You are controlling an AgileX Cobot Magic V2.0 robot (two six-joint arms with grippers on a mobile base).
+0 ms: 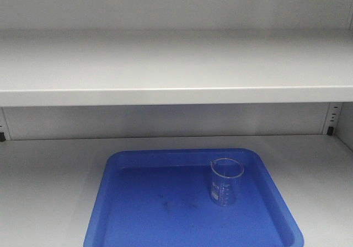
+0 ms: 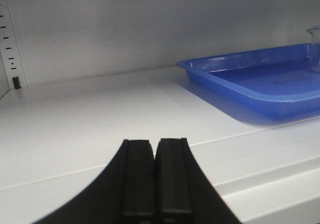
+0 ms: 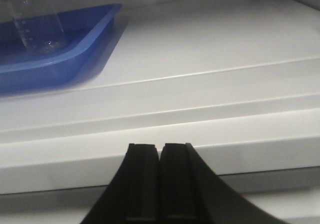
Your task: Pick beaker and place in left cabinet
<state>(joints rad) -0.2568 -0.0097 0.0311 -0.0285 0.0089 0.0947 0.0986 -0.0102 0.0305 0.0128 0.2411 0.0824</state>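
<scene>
I see the beaker standing upright in the right half of the blue tray, on the lower shelf of the left cabinet. Its glass is light and narrow, so I judge a careless arm sweep near the tray could tip it. My left gripper and right gripper both sit with jaws pressed together, holding nothing, well apart from the beaker.

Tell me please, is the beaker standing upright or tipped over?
Upright: the beaker stands on its base in the blue tray, open rim on top.
</scene>
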